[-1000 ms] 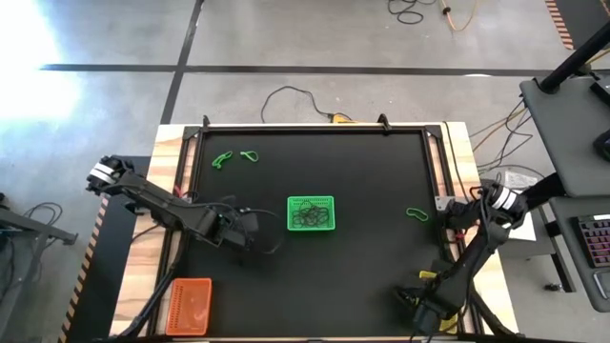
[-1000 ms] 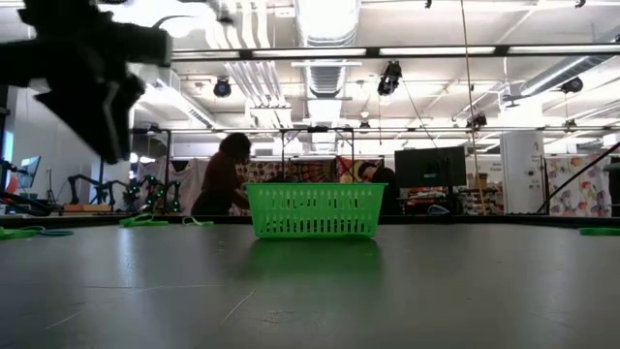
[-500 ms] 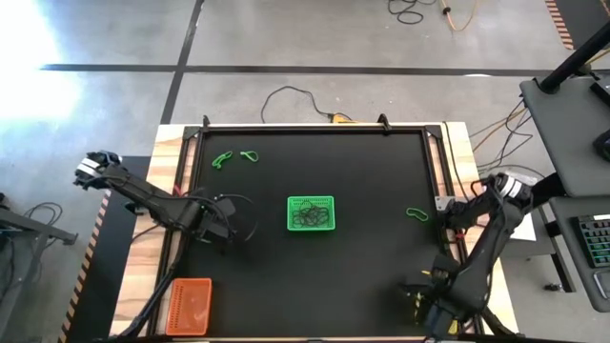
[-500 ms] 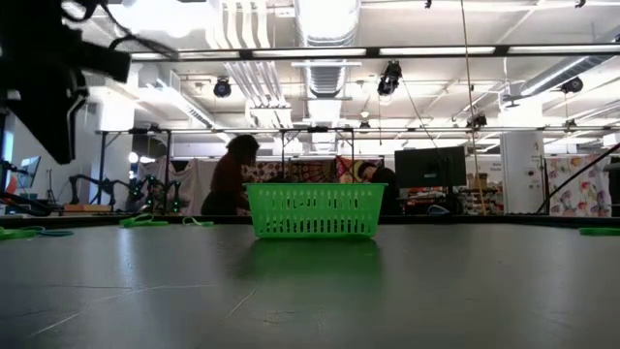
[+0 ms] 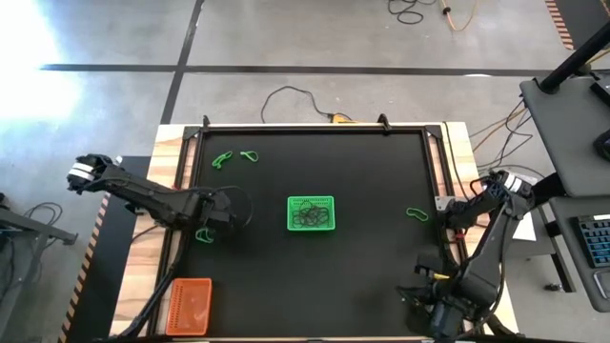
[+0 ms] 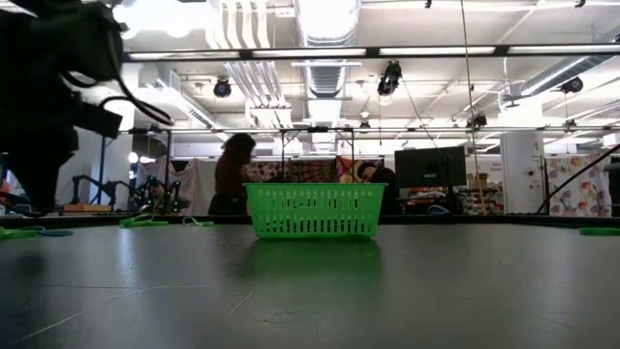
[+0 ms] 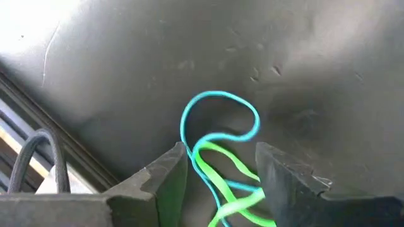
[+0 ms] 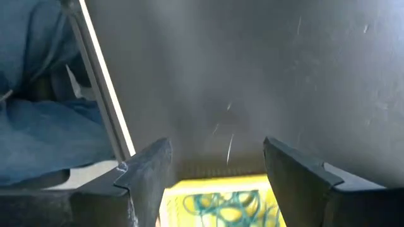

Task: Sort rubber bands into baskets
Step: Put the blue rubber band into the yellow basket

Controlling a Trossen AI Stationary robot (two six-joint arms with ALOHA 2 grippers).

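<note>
Black bench (image 5: 362,191): my left gripper (image 7: 218,173) straddles tangled green and blue rubber bands (image 7: 221,157), jaws apart; right gripper (image 8: 214,173) wide over yellow mesh basket (image 8: 218,203).

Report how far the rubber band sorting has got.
Done: the green basket at mid-table holds a pile of bands, and the yellow basket under the open right gripper holds several.

In hand: the left gripper, open, straddles a blue band and a green band lying on the mat.

Left: two green bands at the far edge, and another green band near the right edge. The orange basket looks empty.
</note>
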